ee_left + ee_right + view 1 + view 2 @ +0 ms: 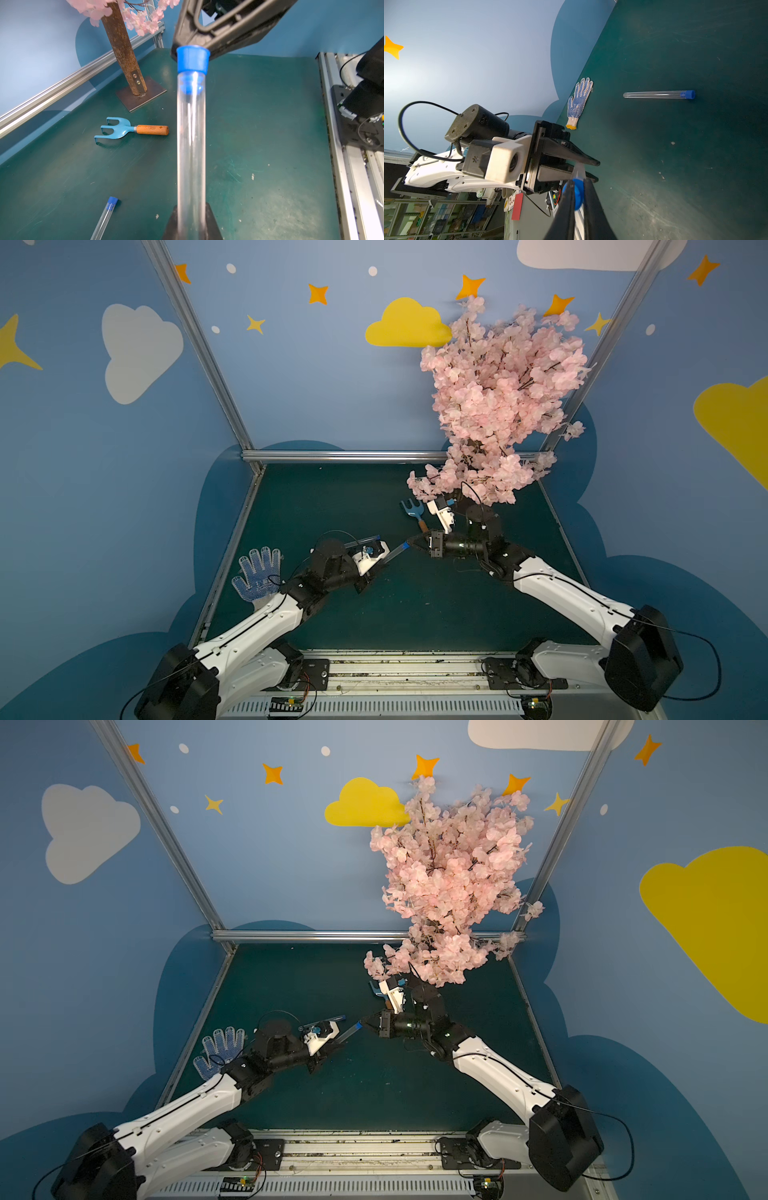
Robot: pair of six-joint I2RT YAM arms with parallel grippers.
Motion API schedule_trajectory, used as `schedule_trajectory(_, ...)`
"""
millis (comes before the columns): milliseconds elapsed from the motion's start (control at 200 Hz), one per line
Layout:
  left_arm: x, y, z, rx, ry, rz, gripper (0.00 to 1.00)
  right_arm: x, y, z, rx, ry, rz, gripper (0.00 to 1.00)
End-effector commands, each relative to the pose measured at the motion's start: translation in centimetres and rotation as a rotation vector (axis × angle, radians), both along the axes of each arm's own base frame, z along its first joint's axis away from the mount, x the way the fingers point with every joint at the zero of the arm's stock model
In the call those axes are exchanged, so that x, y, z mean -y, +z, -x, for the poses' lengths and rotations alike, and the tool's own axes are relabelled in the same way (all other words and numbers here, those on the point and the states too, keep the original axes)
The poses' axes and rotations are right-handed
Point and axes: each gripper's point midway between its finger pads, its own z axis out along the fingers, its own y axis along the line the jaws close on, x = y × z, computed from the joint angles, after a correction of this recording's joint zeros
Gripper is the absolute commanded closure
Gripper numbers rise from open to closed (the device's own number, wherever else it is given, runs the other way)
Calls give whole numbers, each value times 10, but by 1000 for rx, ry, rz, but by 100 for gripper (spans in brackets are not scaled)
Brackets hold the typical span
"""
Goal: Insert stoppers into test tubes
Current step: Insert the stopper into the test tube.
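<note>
Stopper in the mouth, but we see a slip risk at the tube's held end.
From the left: the left gripper (191, 220) is clamped on the test tube (191, 145) only near its rounded end, so we judge an off-axis push could lever it loose or cock the stopper (192, 60). The left arm reaches in low, tube pointing toward mid-table; the right arm folds across, right gripper (412, 547) closed on the stopper. The second tube (656, 94) lies capped on the table.
</note>
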Motion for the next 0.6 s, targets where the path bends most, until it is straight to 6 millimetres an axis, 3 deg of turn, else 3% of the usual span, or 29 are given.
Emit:
schedule_trajectory(0,16,132,-1,331,-64,324,98,-4,-56,50,-218,148,119,89)
schedule_trajectory(295,27,130,29,395,-252,278,98,-8,-52,49,-235,163,97,89)
schedule_trajectory(591,21,145,32,491,-229,322,98,-8,-53,51,-249,171,76,89)
